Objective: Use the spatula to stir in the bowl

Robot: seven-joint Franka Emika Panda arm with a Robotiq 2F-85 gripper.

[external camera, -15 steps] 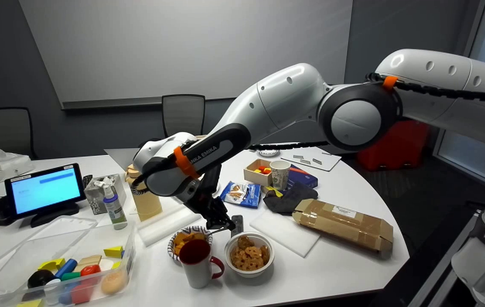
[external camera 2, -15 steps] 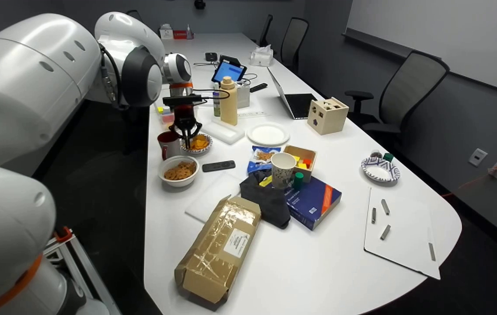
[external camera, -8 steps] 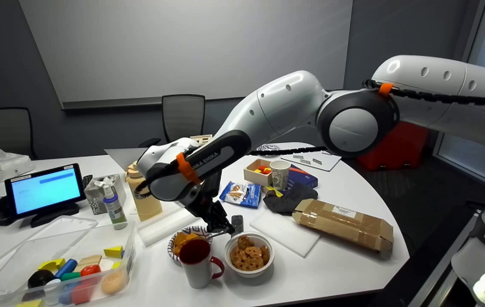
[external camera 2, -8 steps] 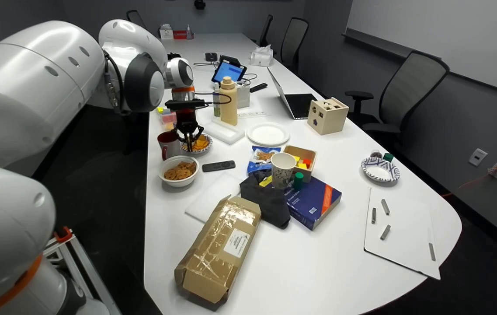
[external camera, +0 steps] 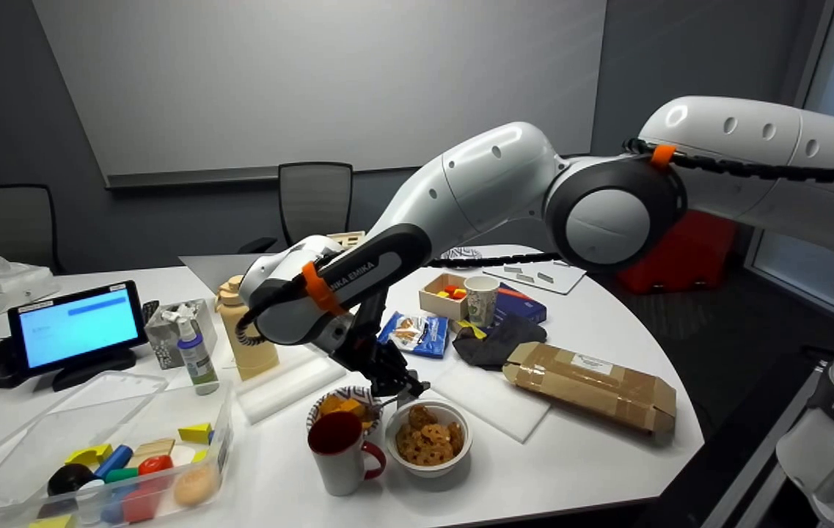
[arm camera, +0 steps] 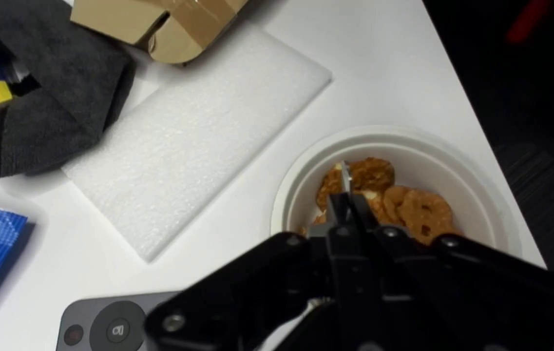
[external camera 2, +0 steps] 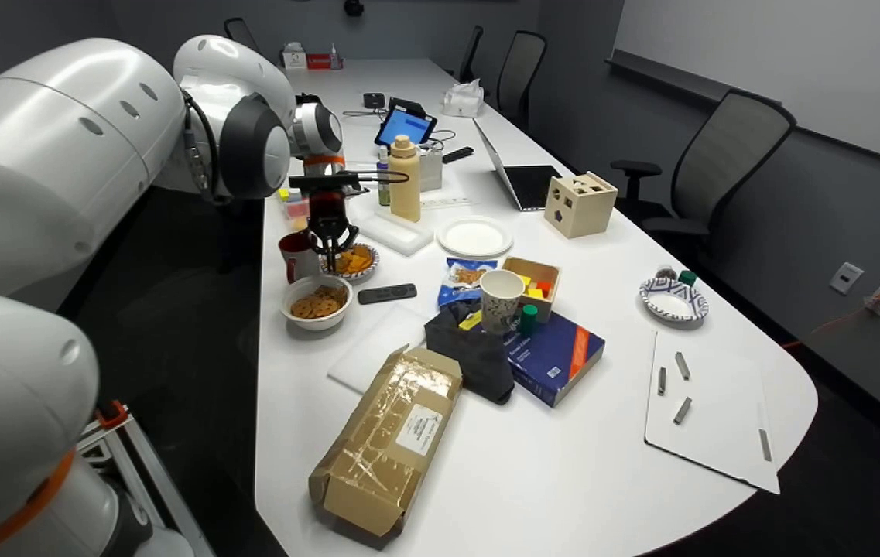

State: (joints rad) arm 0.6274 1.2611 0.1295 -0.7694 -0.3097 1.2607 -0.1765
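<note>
The bowl (external camera: 314,421), pale with a dark zigzag pattern and orange-yellow pieces inside, stands behind the red-and-white mug in an exterior view. My gripper (external camera: 417,387) is just beside it, low and slanted. Its fingertips are shut on the spatula (external camera: 387,402), a thin metal piece that slants down into the bowl among the orange food. In the wrist view the gripper (arm camera: 347,207) has the spatula's metal end (arm camera: 346,178) sticking out past its fingertips, over the larger white bowl. The spatula's lower end is hidden by food and gripper.
The larger white bowl (arm camera: 286,195) of brown snacks is close beside the bowl. The mug (external camera: 339,466) stands in front. A dark remote (external camera 2: 387,293), a white foam sheet (arm camera: 208,131) and a cardboard box (external camera: 593,389) lie nearby, with a beige bottle (external camera 2: 405,182) farther off.
The gripper has shifted with the spatula toward the larger white bowl. The bowl has slid the same way, and its orange pieces lie differently.
</note>
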